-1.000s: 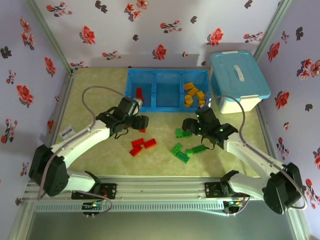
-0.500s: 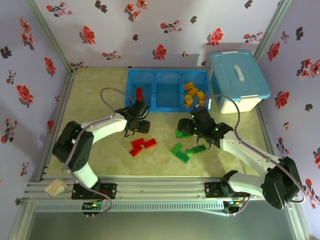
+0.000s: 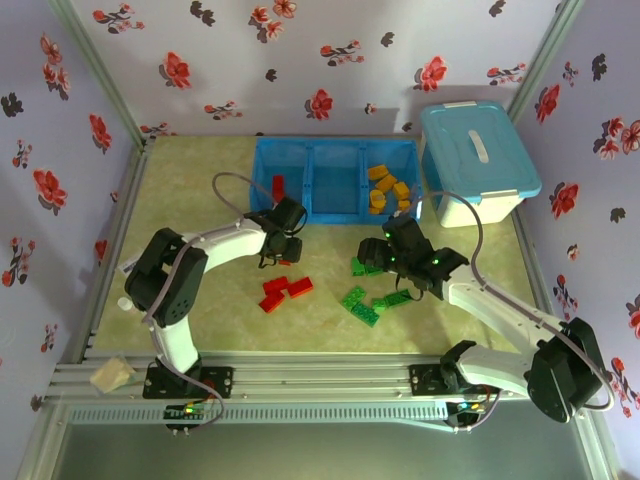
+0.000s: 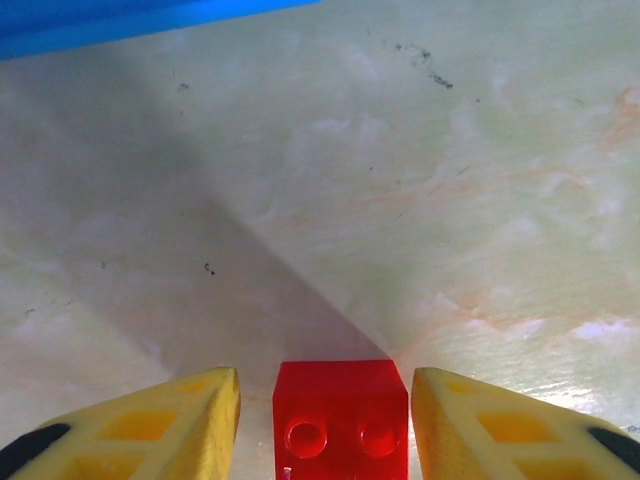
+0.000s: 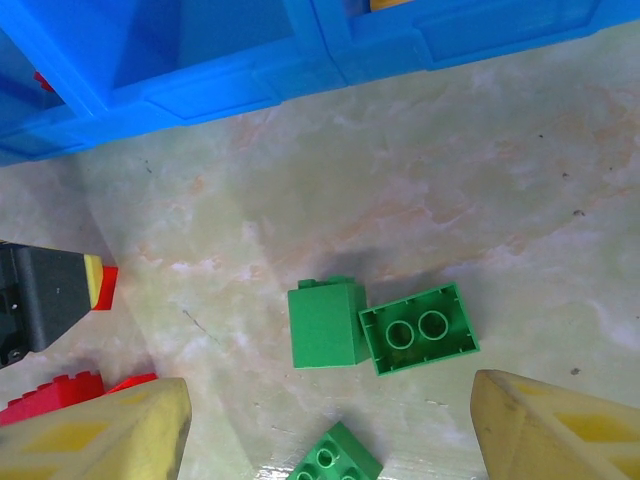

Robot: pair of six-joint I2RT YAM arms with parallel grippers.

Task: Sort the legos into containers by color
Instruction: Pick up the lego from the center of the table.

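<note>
Top external view: the sorting looks partly done. A heap of orange-yellow bricks (image 3: 388,190) lies in the right compartment (image 3: 392,152) of the blue tray (image 3: 335,215), and no others of that colour lie loose, so that colour seems finished. Two red bricks lie in the left compartment (image 3: 292,165). The middle compartment (image 3: 337,180) looks bare, so by my reading it is left for green.

Still out on the worktop (image 3: 200,180), near of the tray, are a few loose red bricks (image 3: 285,290) and, to their right, a scatter of green bricks (image 3: 365,300). Red has barely begun and green has not.

The left gripper (image 3: 285,245) sits just near of the left compartment. In the left wrist view a small red block (image 4: 340,415) sits between its jaws, close on both sides, but I cannot tell whether they pinch it.

The right gripper (image 5: 325,385) hovers over the green bricks with its jaws spread wide and nothing in them.

A lidded tub (image 3: 478,160) stands to the right of the tray.
</note>
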